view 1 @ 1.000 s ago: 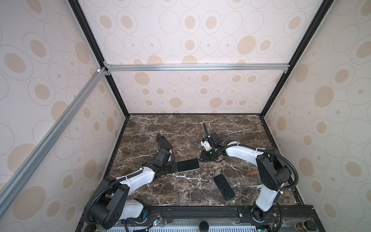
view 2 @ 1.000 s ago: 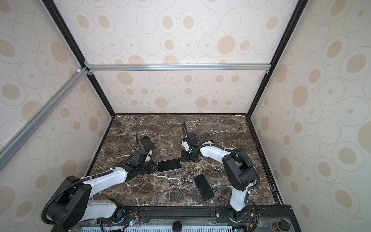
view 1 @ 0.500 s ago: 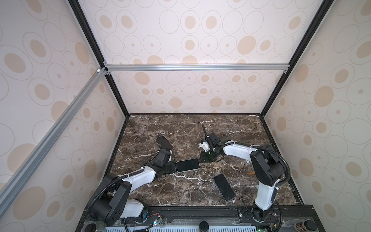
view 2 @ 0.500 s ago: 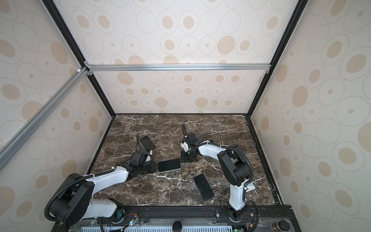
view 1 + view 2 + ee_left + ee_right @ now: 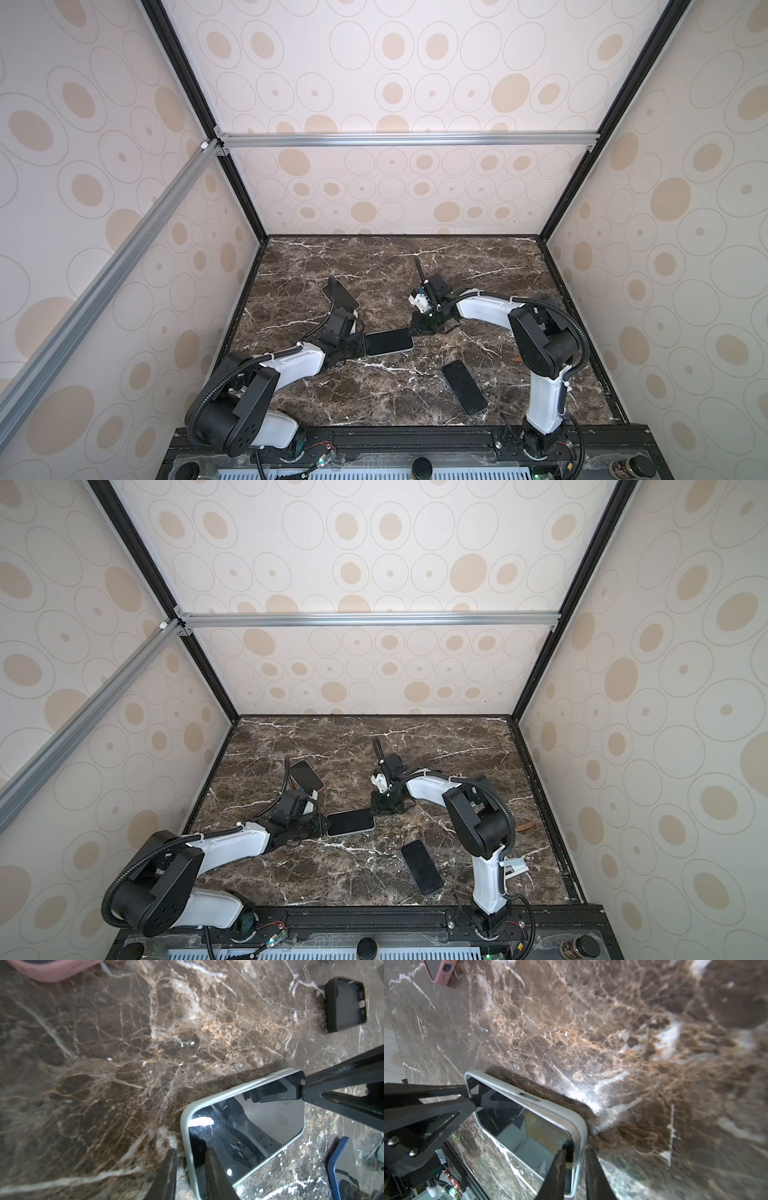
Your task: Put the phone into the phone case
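Both the left claw (image 5: pixel 190 1153) and right claw (image 5: pixel 576 1152) clamp opposite short ends of the pliable phone case (image 5: pixel 579 1126) between them on the desk (image 5: pixel 374 266), its stiff, slick phone (image 5: pixel 388 341) seemingly seated inside; rims grip best.

Left end effector (image 5: pixel 191 1150) and right end effector (image 5: pixel 575 1149) clamp narrowly.
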Robot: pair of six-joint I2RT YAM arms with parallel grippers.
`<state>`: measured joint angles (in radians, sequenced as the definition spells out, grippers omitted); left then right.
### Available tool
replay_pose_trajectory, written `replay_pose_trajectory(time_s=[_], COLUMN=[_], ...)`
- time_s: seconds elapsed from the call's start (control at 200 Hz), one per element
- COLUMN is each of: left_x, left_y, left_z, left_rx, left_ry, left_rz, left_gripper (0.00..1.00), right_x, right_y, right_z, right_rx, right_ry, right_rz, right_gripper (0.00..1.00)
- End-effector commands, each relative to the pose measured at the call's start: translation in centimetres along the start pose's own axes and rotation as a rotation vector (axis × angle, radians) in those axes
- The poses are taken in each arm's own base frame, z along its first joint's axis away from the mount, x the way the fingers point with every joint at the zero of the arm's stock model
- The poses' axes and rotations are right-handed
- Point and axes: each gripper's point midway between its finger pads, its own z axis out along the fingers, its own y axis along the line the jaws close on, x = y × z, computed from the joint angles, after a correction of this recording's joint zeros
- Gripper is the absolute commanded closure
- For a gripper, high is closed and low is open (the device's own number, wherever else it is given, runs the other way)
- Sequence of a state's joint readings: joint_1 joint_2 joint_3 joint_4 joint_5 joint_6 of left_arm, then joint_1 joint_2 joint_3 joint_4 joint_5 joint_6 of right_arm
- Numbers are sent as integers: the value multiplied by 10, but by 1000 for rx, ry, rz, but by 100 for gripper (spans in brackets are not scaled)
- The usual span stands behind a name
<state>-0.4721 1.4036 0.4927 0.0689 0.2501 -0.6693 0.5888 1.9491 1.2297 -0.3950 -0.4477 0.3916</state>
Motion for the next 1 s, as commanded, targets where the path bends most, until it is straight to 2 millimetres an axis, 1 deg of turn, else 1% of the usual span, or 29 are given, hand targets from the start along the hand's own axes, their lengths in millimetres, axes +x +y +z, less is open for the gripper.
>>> replay_pose_trajectory(time_s=[0.0,0.13,0.245,0.53,0.715,0.805,0.865,0.995], left_x=[7,10,14,19,22,23,24,20], left_y=[8,12,15,19,20,21,21,20], left_z=[3,3,4,6,6,5,5,0], left_rx=[-25,-33,-43,-50,-43,-46,-49,-50], left_ry=[15,20,27,35,38,40,41,22], left_rz=[-7,-6,-6,-7,-16,-19,-17,-18], left_gripper=[76,78,78,78,79,79,79,79], right_x=[7,17,28,62,78,85,88,84], right_y=[-17,-28,-41,-79,-95,-98,-96,-86], right_z=[10,16,23,53,64,68,70,62], right_rx=[58,99,148,283,372,402,397,385], right_ry=[35,74,109,215,261,284,292,268], right_rz=[8,13,17,26,-2,-23,-22,-31], right_gripper=[82,83,84,86,86,86,86,86])
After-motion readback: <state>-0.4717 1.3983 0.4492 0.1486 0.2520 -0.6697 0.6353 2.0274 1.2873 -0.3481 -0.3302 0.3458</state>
